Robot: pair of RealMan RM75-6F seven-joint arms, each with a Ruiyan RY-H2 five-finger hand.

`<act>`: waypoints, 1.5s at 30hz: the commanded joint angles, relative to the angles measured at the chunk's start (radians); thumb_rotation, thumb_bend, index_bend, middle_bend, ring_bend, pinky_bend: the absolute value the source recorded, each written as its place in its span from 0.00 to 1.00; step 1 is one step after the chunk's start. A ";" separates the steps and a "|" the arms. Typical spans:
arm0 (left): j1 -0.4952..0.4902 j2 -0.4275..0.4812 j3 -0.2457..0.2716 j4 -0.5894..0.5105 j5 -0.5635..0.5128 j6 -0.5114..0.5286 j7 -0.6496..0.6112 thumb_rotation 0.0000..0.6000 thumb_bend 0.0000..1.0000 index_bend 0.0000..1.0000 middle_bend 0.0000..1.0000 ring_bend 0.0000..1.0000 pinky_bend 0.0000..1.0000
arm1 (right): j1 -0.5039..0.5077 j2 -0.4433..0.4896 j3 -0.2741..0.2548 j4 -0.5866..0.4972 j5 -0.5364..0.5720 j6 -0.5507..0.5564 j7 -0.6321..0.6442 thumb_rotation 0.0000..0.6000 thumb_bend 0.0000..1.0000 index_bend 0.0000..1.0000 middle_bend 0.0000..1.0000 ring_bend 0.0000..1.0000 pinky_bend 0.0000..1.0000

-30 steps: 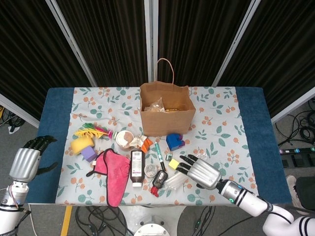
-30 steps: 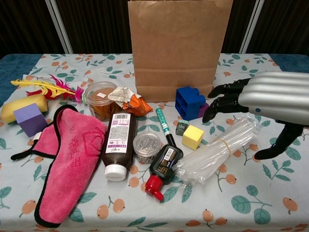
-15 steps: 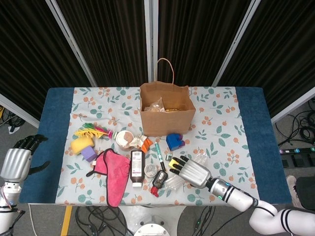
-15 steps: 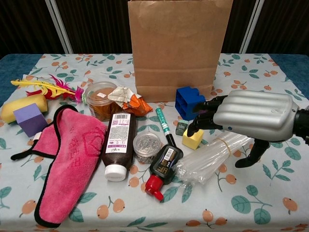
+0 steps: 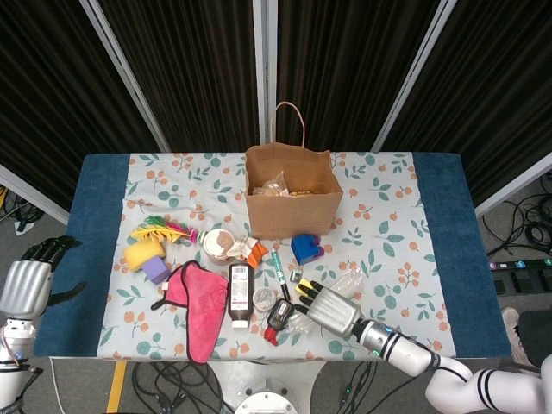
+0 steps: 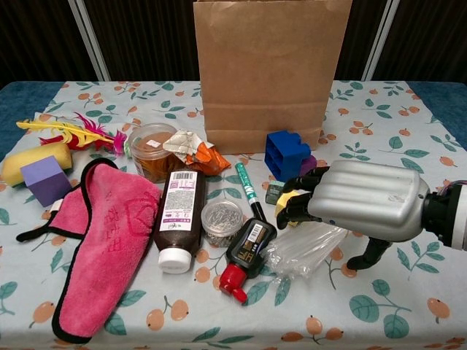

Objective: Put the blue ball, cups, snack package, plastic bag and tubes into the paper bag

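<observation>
The brown paper bag (image 5: 293, 207) (image 6: 270, 73) stands open at the table's middle back, with some packaging showing inside. A bundle of clear tubes (image 6: 300, 249) (image 5: 302, 321) lies at the front right. My right hand (image 6: 357, 200) (image 5: 329, 309) hovers low over it, palm down, fingers spread past the tubes' far side and thumb down on the near side; nothing is held. A lidded brown cup (image 6: 149, 149) and a crumpled snack package (image 6: 191, 149) lie left of the bag. A small clear cup (image 6: 221, 219) sits by the bottles. My left hand (image 5: 30, 280) hangs open, off the table's left edge.
A pink cloth (image 6: 98, 240), brown bottle (image 6: 175, 219), red-capped black bottle (image 6: 244, 255) and green marker (image 6: 246, 186) lie front centre. A blue block (image 6: 286, 153) and a yellow cube (image 6: 286, 198) sit under my right fingers' reach. Feathers (image 6: 69, 133), yellow sponge (image 6: 29, 162) and purple cube (image 6: 44, 179) lie far left.
My right hand has moved left and down over the tube bundle, now covering most of the yellow cube. My left hand has shifted a little beside the table.
</observation>
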 commanded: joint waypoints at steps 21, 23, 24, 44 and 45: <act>-0.002 -0.003 -0.012 0.006 -0.014 -0.014 -0.042 1.00 0.17 0.33 0.36 0.27 0.34 | -0.010 0.034 0.016 -0.074 -0.078 0.223 -0.042 1.00 0.17 0.57 0.49 0.36 0.46; -0.003 0.002 -0.012 -0.008 -0.009 -0.011 -0.036 1.00 0.17 0.33 0.36 0.27 0.34 | -0.020 0.087 0.035 -0.155 -0.071 0.257 -0.052 1.00 0.16 0.57 0.49 0.36 0.46; -0.004 0.005 -0.012 -0.019 -0.007 -0.011 -0.033 1.00 0.17 0.33 0.36 0.27 0.34 | -0.026 0.125 0.052 -0.214 -0.062 0.277 -0.061 1.00 0.16 0.57 0.49 0.36 0.46; -0.025 0.049 -0.024 -0.123 0.010 -0.013 0.016 1.00 0.17 0.33 0.36 0.27 0.34 | 0.220 0.237 0.670 -0.715 0.444 0.447 -0.109 1.00 0.16 0.57 0.49 0.36 0.46; -0.026 0.051 -0.025 -0.126 0.009 -0.015 0.016 1.00 0.17 0.33 0.36 0.27 0.34 | 0.244 0.205 0.691 -0.680 0.485 0.464 -0.085 1.00 0.16 0.57 0.49 0.36 0.46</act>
